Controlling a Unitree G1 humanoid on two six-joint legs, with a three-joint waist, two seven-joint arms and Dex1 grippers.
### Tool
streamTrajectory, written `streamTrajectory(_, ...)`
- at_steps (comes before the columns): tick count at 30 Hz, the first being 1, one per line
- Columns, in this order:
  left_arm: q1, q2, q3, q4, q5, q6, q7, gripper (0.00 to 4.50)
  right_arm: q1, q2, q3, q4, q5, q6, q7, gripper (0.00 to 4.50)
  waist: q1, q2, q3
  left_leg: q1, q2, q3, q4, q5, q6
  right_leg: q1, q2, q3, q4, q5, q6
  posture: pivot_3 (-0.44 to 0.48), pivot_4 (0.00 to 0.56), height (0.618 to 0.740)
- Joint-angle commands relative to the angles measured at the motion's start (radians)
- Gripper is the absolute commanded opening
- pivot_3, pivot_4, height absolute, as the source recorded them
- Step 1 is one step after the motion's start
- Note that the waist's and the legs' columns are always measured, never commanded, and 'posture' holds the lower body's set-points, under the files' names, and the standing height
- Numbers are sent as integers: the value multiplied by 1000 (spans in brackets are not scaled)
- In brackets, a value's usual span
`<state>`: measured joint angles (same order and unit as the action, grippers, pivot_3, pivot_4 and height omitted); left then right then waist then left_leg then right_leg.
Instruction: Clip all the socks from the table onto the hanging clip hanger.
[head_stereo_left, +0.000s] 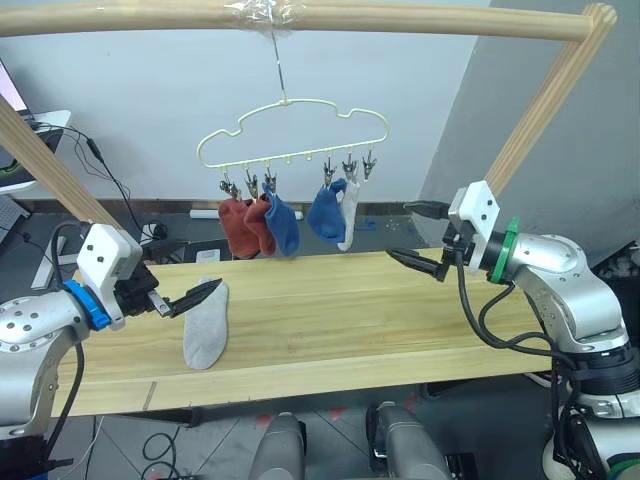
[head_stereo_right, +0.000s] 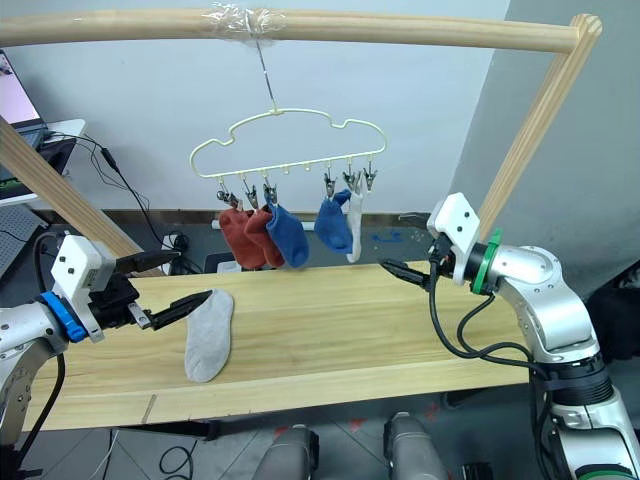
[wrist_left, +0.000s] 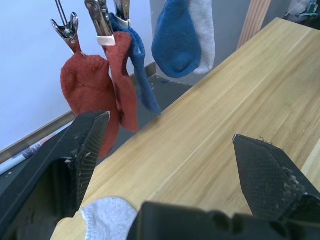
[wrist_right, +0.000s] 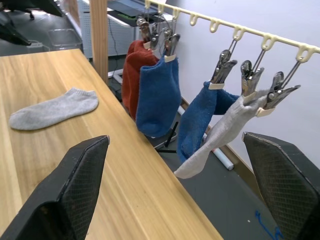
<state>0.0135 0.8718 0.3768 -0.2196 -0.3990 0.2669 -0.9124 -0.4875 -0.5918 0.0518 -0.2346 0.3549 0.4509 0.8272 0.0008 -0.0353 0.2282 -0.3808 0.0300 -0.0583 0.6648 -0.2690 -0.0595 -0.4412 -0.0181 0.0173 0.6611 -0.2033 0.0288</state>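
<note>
Light wooden planks make up the long table (head_stereo_left: 330, 310), which stands under a frame of round wooden poles (head_stereo_left: 300, 15). One grey sock (head_stereo_left: 207, 323) lies flat on the table toward the robot's left, its cuff end pointing to the far edge. Above the table's far edge the pale-yellow clip hanger (head_stereo_left: 292, 133) hangs by its hook from the top pole. Five socks are clipped to its bottom bar: two rust red socks (head_stereo_left: 243, 226) at the left, a blue sock (head_stereo_left: 282, 224) touching them, then a second blue sock (head_stereo_left: 325, 215) with a light grey sock (head_stereo_left: 349, 217) just beside it. The last clip (head_stereo_left: 369, 165) on the right is bare. The left tool (head_stereo_left: 190, 296) hovers with its fingers apart well above the table. The right tool (head_stereo_left: 425, 235) hangs over the table's right part, fingers spread wide, well apart from the hanger.
</note>
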Motion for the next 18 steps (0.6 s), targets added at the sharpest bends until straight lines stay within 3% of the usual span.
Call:
streamTrajectory(1, 6, 0, 25, -36, -19, 4, -1, 4500, 2, 9, -28, -54, -8, -14, -41, 4478, 0, 0, 0, 0, 0, 0, 0, 0, 0, 0, 0, 0, 0, -1, 1, 97, 190, 740)
streamTrajectory(18, -70, -21, -23, -43, -70, 25, -18, 4500, -62, 148, -25, -126, -14, 135, -268, 4478, -4, 7, 9, 0, 0, -1, -2, 0, 0, 0, 0, 0, 0, -6, -2, 55, 266, 740)
